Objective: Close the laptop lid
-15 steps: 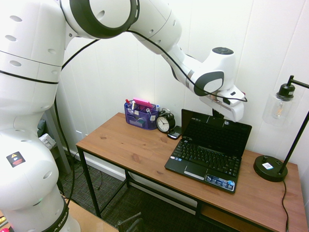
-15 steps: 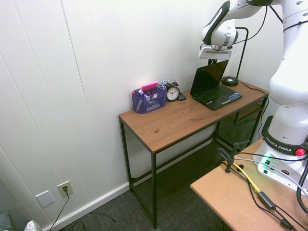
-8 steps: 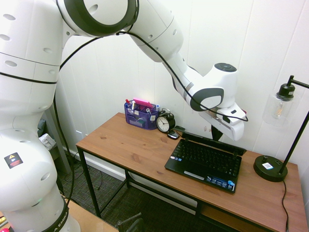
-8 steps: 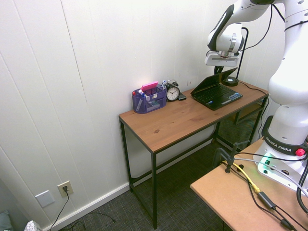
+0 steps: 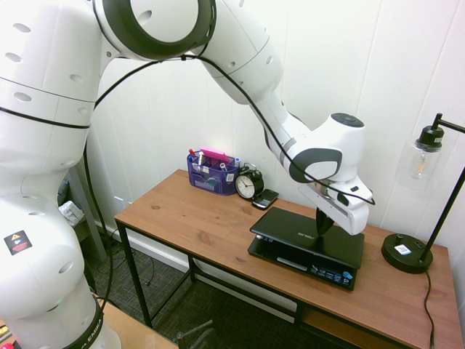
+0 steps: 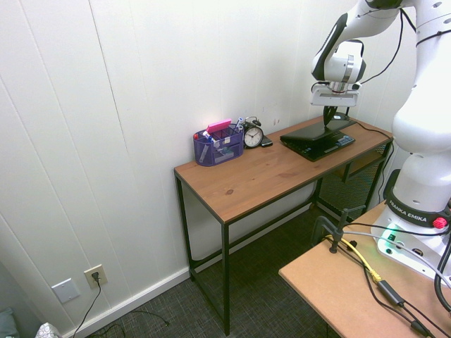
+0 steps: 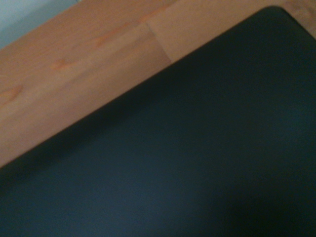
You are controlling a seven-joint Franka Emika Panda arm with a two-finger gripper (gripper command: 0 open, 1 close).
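Gripper (image 5: pixel 322 231): while pressed together at the fingers, points down from the right half of the first exterior view and meets the back of the lid; pinches nothing visible.
Arm (image 5: pixel 225 54): comes in from the left edge of that view, arches across the top and bends down at right; enters from the upper right in the second exterior view.
Laptop lid (image 5: pixel 305 231): lies right of centre, nearly lowered, slightly tilted, with matte back facing up; leaves a narrow dark gap at the front edge. Fills most of the wrist view, out of focus.
Keyboard base (image 5: pixel 290 261): sits flat beneath the lid, showing a front strip with stickers (image 5: pixel 330 273) toward the right end.
Phone (image 5: pixel 265 199): rests just beyond the upper left corner of the laptop.
Alarm clock (image 5: pixel 249 183): stands near the centre of the frame, between phone and organizer.
Organizer (image 5: pixel 211 179): stands left of the clock, purple, filled with pens and a pink item (image 5: pixel 215 155).
Lamp (image 5: pixel 405 254): stands at the right edge of the frame, with black base and clear shade.
Desk (image 5: pixel 182 219): spans centre to lower right, wood-topped, against the white wall (image 5: pixel 152 123).
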